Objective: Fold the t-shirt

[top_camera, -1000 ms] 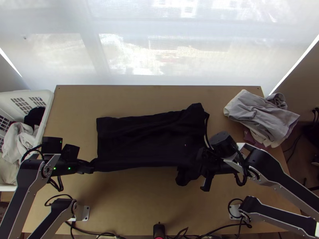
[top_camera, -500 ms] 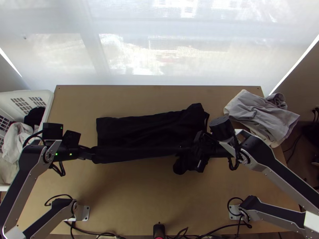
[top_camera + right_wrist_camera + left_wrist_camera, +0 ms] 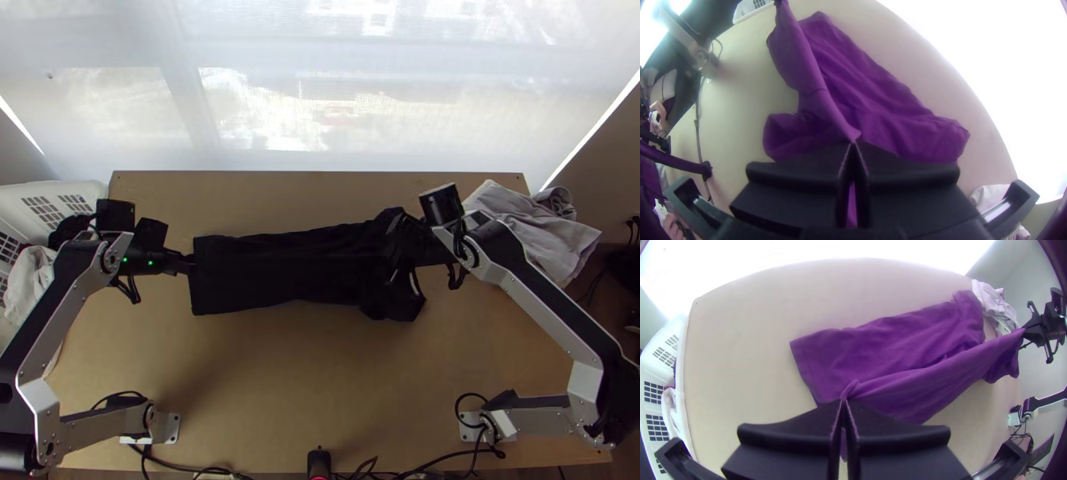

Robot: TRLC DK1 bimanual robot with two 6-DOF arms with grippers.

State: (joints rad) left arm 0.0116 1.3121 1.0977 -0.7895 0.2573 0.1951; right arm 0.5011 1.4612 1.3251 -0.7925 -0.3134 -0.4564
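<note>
The dark t-shirt (image 3: 280, 272) lies lengthwise across the table, its near edge lifted and stretched between both grippers. At its left end my left gripper (image 3: 190, 262) pinches the hem corner. My right gripper (image 3: 394, 254) holds the lifted cloth at the other end, near the sleeves. In the left wrist view the t-shirt (image 3: 898, 346) looks purple, with a raised ridge running from my left gripper (image 3: 842, 402) to the other arm. The right wrist view has the t-shirt (image 3: 862, 80) pinched in my right gripper (image 3: 853, 144), with a sleeve part hanging beside it.
A white basket (image 3: 60, 192) with clothes stands at the left edge of the table. Grey folded cloths (image 3: 544, 232) lie at the right back corner. A small black device (image 3: 319, 462) and cables are at the near edge. A person's hand (image 3: 673, 226) shows off the table.
Both grippers have moved toward the table's far side, carrying the t-shirt's near edge up and over. The cloth's outline has become narrower, and the hanging sleeve part has shifted away from the near edge.
</note>
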